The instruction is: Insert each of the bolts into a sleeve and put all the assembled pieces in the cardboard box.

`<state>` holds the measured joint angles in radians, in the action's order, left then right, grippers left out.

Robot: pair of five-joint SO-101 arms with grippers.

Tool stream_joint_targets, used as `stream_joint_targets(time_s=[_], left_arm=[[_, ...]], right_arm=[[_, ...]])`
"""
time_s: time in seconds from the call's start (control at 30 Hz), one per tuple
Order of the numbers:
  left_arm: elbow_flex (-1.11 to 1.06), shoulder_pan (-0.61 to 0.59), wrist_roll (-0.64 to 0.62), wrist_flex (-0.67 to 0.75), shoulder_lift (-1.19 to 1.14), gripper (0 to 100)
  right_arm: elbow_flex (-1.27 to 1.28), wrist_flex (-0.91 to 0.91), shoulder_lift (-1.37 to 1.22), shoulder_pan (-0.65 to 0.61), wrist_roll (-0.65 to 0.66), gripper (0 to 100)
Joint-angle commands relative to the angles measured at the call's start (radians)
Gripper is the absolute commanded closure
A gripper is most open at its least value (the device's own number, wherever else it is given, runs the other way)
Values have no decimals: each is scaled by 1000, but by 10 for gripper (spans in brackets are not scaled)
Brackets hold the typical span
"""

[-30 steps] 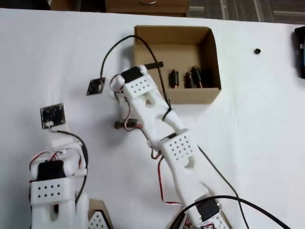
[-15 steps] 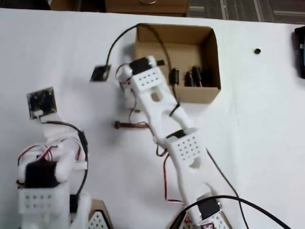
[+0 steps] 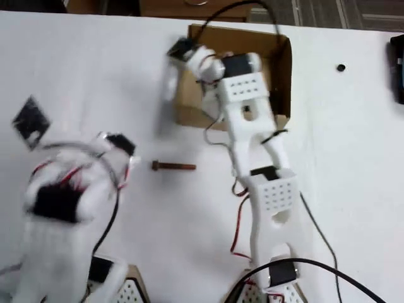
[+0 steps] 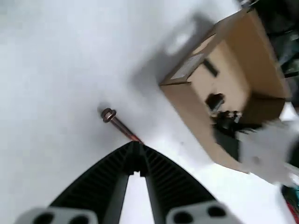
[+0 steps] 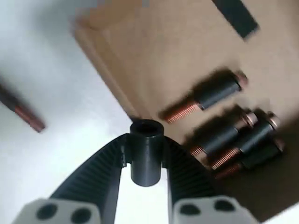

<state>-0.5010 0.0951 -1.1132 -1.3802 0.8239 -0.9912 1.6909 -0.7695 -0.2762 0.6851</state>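
A white surface [image 3: 353, 164] is spreading across most of the high view. A small black round object [image 3: 341, 67] is lying on it in the upper right, and a black device [image 3: 398, 68] is sitting at the right edge. A brown object [image 3: 189, 7] is showing along the top edge.

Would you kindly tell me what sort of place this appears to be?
Likely a robotics lab bench: left arm, right arm, white table, cardboard box of sleeved bolts, one loose bolt.
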Motion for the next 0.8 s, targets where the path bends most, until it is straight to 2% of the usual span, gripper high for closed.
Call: stream_joint_targets(time_s=[0.0,0.27,0.43,0.77], left_arm=[[25,43,-64,51,-149,976],[125,166,-150,106,-497,976],[248,226,-152,146,-643,976],[269,144,-147,150,-778,976]], right_arm=[[-14,-1,93,62,-8,978],[-11,-2,90,99,-8,978],[-6,-1,91,117,-8,978],[-14,-1,97,180,0,978]])
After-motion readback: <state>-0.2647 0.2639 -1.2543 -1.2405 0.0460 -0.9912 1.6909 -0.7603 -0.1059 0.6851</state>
